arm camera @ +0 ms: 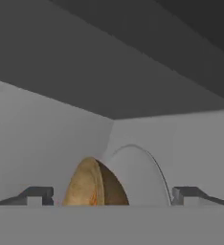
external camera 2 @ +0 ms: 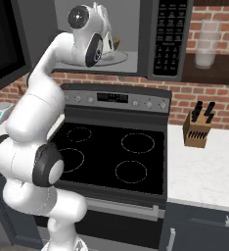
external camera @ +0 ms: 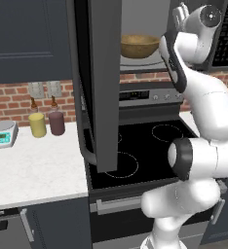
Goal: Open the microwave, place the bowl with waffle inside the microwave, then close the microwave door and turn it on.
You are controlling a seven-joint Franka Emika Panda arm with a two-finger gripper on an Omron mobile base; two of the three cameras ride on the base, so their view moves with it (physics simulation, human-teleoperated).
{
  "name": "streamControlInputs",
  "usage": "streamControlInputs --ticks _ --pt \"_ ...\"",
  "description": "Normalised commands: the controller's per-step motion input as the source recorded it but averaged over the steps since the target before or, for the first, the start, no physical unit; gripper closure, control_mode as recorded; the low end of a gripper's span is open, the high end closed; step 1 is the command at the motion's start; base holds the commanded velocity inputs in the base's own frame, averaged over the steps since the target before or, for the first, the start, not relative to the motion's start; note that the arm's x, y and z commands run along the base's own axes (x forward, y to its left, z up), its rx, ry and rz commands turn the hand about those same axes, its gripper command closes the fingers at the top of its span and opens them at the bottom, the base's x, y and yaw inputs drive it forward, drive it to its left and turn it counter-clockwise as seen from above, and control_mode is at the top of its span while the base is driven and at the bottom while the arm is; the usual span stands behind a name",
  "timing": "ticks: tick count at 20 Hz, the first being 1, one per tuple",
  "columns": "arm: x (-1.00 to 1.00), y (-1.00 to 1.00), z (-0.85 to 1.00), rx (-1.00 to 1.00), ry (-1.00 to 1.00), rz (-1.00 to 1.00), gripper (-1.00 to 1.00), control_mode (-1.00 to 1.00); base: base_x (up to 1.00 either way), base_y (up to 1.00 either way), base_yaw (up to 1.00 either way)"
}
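— Where is the bowl?
— One wooden bowl (external camera: 138, 45) sits on the glass turntable (arm camera: 139, 174) inside the open microwave (external camera 2: 150, 39); an orange patch of waffle (arm camera: 91, 198) shows at its rim in the hand view.

— And the gripper?
— The gripper (arm camera: 113, 195) is inside the cavity, jaws spread wide to either side of the bowl, clear of it.

— The door?
— The microwave door (external camera: 99, 82) stands swung out over the stove (external camera 2: 114, 154), which has four burner rings.

— What else counts?
— Two jars on the counter (external camera: 33, 170), one yellow (external camera: 37, 124), one maroon (external camera: 56, 122), beside one kitchen scale (external camera: 3, 133). One knife block (external camera 2: 196, 129) stands right of the stove. Keypad lettering is too small to read.
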Motion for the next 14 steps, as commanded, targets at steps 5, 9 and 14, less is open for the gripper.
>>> streamControlInputs --ticks 5,9,14 --pt "-1.0 -0.56 0.0 0.24 -0.45 0.03 -1.0 -1.0 0.0 0.0 0.0" --pt "-1.0 -0.32 0.0 0.18 -0.4 0.04 -1.0 -1.0 0.0 0.0 0.0" --pt "-1.0 -0.03 0.0 0.01 -0.08 0.04 -1.0 -1.0 0.0 0.0 0.0"
